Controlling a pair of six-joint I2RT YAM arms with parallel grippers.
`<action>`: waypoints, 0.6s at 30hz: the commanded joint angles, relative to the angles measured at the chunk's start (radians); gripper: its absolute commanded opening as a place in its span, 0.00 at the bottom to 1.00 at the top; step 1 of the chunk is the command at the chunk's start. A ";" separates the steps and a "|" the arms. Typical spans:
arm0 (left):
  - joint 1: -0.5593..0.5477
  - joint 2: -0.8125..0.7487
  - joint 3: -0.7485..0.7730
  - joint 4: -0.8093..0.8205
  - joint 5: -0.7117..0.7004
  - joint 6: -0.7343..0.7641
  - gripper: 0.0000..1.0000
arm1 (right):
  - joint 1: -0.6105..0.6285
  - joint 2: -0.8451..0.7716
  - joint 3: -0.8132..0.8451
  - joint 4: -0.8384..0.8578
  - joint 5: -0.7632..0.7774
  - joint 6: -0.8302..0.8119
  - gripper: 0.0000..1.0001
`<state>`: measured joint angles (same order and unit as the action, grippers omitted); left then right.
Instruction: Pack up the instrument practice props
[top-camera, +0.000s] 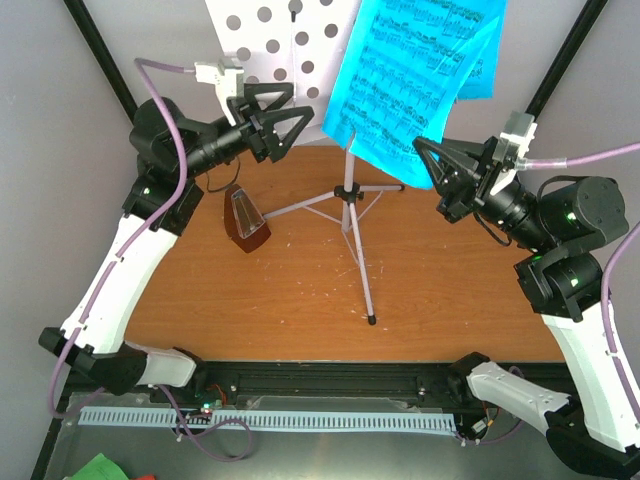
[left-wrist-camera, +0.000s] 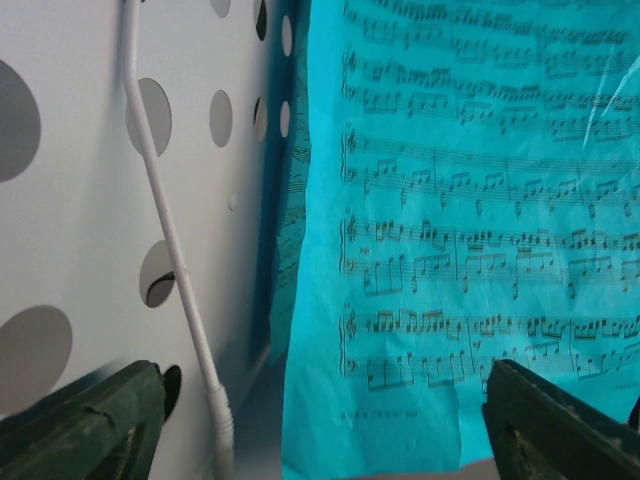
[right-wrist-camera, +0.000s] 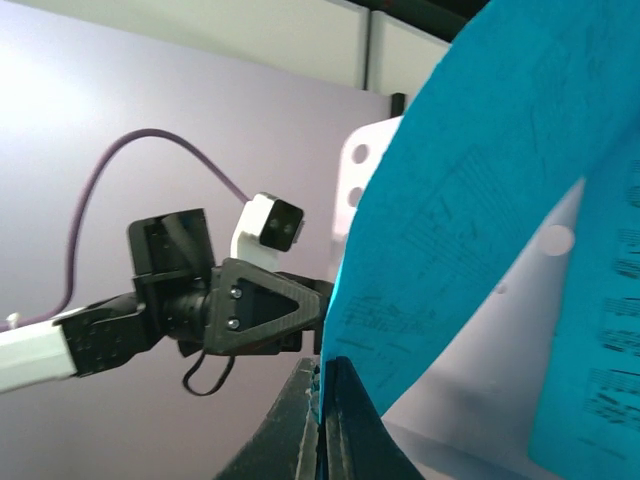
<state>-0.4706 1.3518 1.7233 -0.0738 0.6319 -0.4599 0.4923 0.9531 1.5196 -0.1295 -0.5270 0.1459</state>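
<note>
The pale music stand (top-camera: 350, 200) stands at the back of the table, its perforated desk (top-camera: 262, 40) facing me. A cyan sheet-music page (top-camera: 405, 80) hangs off the desk's right side, with another page (top-camera: 482, 72) behind it. My right gripper (top-camera: 422, 160) is shut on the front page's lower edge, and the right wrist view shows that page (right-wrist-camera: 470, 200) pinched between my right gripper's (right-wrist-camera: 325, 400) closed fingers. My left gripper (top-camera: 300, 108) is open at the desk's lower left, holding nothing. In its wrist view the fingers (left-wrist-camera: 90, 425) straddle the desk (left-wrist-camera: 90, 200) and the page (left-wrist-camera: 450, 250). The red-brown metronome (top-camera: 245, 222) stands on the table, left of the stand.
The stand's tripod legs (top-camera: 365, 290) spread across the middle of the wooden table (top-camera: 460, 300). A white wire page retainer (left-wrist-camera: 170, 250) runs down the desk face. Black frame posts (top-camera: 100, 50) and grey walls close in the back and sides.
</note>
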 joint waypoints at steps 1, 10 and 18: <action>-0.003 -0.081 -0.083 0.050 0.032 0.032 0.91 | -0.005 -0.049 -0.041 0.014 -0.144 -0.008 0.03; -0.003 -0.278 -0.400 0.114 0.124 -0.011 0.93 | -0.004 -0.161 -0.325 -0.012 -0.161 0.123 0.03; -0.003 -0.446 -0.665 0.067 0.034 -0.010 0.99 | -0.005 -0.271 -0.717 0.069 -0.124 0.384 0.03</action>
<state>-0.4709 0.9581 1.1183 -0.0006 0.7006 -0.4603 0.4923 0.7261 0.9195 -0.0982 -0.6659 0.3771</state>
